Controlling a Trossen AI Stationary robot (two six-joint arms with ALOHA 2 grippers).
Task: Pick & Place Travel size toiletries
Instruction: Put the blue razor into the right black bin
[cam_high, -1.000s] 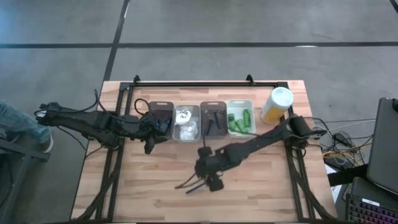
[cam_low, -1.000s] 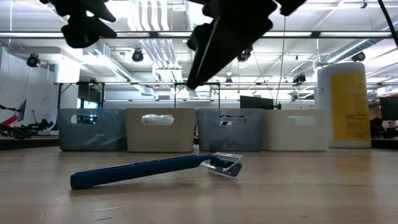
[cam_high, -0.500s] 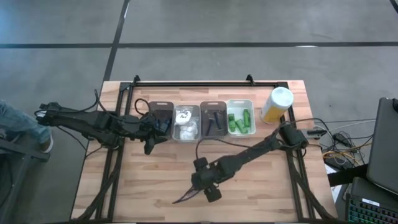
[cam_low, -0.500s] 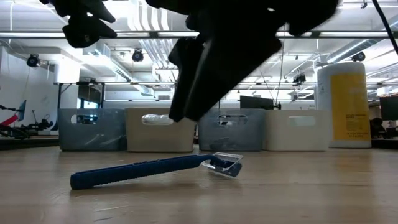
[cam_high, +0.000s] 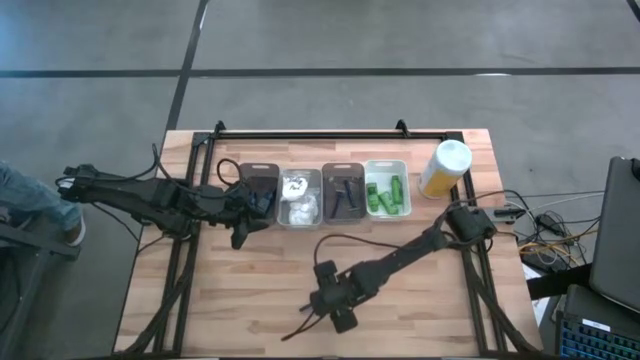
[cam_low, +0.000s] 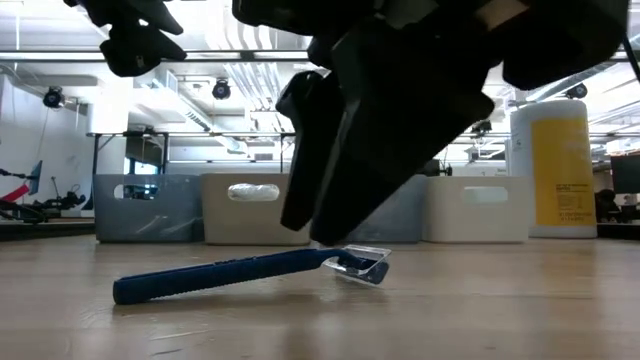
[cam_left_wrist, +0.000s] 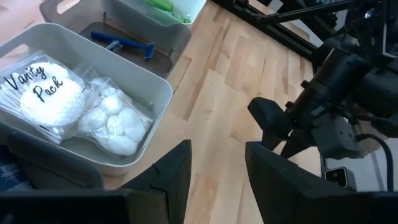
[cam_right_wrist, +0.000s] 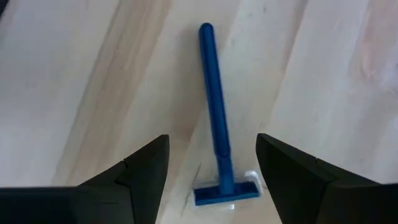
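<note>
A dark blue razor lies flat on the wood near the table's near edge, its head closest to my right wrist; it also shows in the low view and the high view. My right gripper hangs open just above the razor, one finger on each side of its head end, touching nothing. My left gripper waits open above the near side of the left bins. White packets, more razors and green bottles lie in their bins.
Four bins stand in a row along the far half of the table, with the yellow canister to their right. Bare wood surrounds the razor. The right arm stretches across the table's middle. A laptop sits off the right edge.
My right gripper has moved toward the table's near edge and down toward the razor, staying open. The razor has stayed where it was.
</note>
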